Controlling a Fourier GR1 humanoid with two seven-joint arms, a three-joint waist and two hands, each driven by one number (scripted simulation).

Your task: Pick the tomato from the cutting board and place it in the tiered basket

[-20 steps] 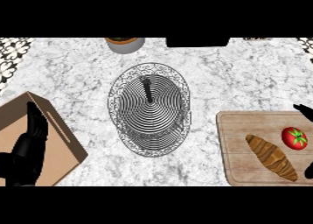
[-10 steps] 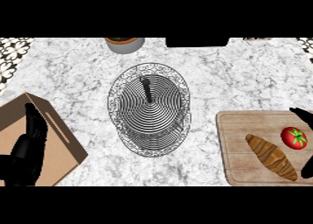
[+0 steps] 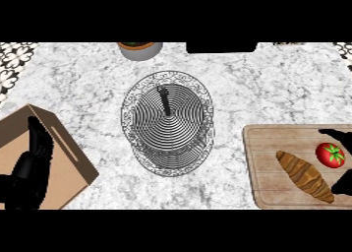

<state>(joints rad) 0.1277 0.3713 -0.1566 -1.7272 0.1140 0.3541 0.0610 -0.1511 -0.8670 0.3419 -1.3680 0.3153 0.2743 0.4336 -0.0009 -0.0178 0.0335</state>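
Closer now, right hand (image 3: 349, 162) fingers (image 3: 337, 133) flank tomato (image 3: 329, 154).

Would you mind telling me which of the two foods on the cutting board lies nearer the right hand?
The red tomato, right beside the right hand; the brown croissant lies farther left.
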